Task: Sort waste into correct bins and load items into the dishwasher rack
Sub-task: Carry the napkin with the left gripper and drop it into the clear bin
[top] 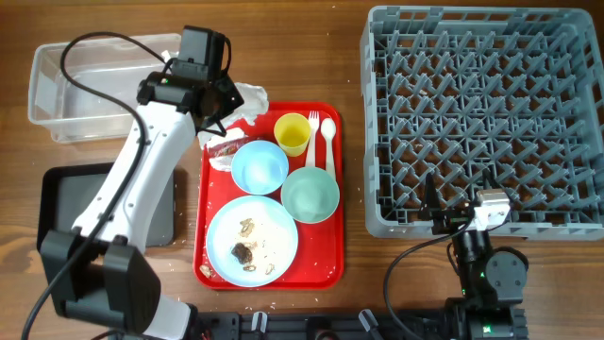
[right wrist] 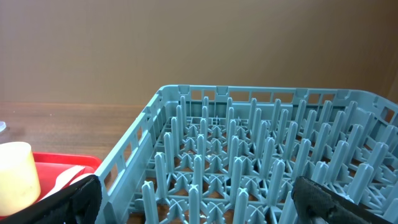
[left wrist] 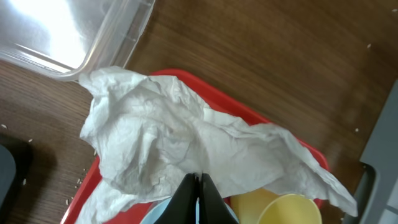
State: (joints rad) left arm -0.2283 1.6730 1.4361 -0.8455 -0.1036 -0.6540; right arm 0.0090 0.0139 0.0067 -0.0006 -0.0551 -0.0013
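My left gripper (top: 223, 121) (left wrist: 199, 178) is shut on the crumpled white paper wrapper (top: 247, 98) (left wrist: 168, 130) and holds it over the far left corner of the red tray (top: 330, 257). On the tray are the yellow cup (top: 292, 133) (left wrist: 292, 211), white fork (top: 314, 132), spoon (top: 328, 142), light blue bowl (top: 260, 166), mint green bowl (top: 310, 194) and the light blue plate (top: 274, 227) with brown scraps and crumbs (top: 244, 251). My right gripper (top: 462, 213) (right wrist: 200, 205) is open and empty at the near edge of the grey dishwasher rack (top: 481, 113) (right wrist: 249, 155).
The clear tub (top: 85, 90) (left wrist: 74, 31) stands at the far left, just beyond the wrapper. The black tray (top: 66, 203) lies near left, partly under my left arm. A scrap with red marks (top: 226, 149) lies on the tray's left edge.
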